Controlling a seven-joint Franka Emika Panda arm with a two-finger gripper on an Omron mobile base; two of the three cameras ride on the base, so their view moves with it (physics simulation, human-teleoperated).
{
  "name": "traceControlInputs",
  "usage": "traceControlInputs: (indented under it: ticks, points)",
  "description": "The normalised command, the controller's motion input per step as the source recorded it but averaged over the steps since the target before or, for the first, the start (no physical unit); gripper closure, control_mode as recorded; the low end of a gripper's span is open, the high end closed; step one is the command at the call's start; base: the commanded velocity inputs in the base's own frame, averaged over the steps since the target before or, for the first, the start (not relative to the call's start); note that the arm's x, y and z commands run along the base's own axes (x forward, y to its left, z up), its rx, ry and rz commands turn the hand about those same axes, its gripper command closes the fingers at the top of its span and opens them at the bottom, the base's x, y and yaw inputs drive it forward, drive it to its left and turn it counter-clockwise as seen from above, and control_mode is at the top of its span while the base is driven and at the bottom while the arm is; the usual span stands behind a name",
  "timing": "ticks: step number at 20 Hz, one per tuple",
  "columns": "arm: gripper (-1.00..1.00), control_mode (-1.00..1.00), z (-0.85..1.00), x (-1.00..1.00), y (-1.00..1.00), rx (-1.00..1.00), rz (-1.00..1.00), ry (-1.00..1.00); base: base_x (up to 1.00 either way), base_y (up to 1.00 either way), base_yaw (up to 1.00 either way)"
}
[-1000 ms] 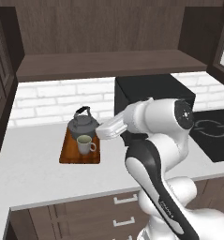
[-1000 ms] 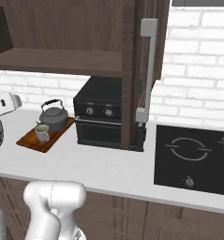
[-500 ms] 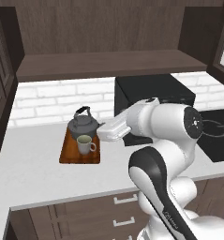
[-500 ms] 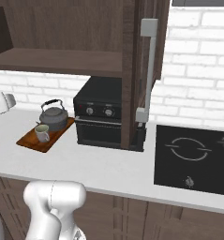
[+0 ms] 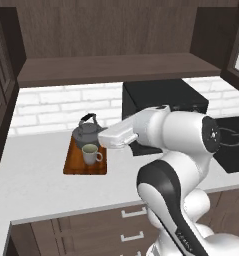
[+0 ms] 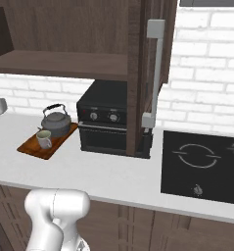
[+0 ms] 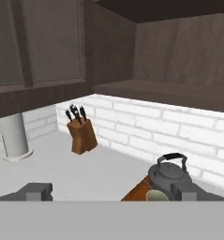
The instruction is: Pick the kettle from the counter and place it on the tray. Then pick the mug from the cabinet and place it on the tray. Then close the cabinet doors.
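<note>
Kettle (image 5: 89, 134) and mug (image 5: 91, 154) both sit on the tray (image 5: 73, 164), left of centre in the left base view, the mug just in front of the kettle. In the right base view the tray (image 6: 32, 147) lies at centre left on the desk (image 6: 113, 176), beside the black oven (image 6: 107, 122). Above, the cabinet (image 5: 111, 65) stands open, its shelf board bare; one door (image 6: 148, 73) with its grey bar handle hangs open at upper centre in the right view. The gripper (image 7: 111, 191) spreads wide with nothing in it, its tips low at the bottom of the hand view. Past them the kettle (image 7: 170, 173) shows at lower right, a knife block (image 7: 81, 133) at centre left, and a pale cylinder (image 7: 14, 138) at far left.
</note>
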Motion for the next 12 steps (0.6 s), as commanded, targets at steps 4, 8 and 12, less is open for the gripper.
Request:
traceControlInputs:
  ticks: [4, 8, 12]
  points:
    - [-1.00, -1.00, 0.12, -0.26, 0.29, 0.06, 0.01, 0.00, 0.00, 0.00, 0.00]
    - [-1.00, -1.00, 0.09, -0.29, 0.34, -0.02, 0.08, 0.00, 0.00, 0.00, 0.00]
    - [-1.00, -1.00, 0.09, -0.31, 0.27, -0.06, 0.10, 0.00, 0.00, 0.00, 0.00]
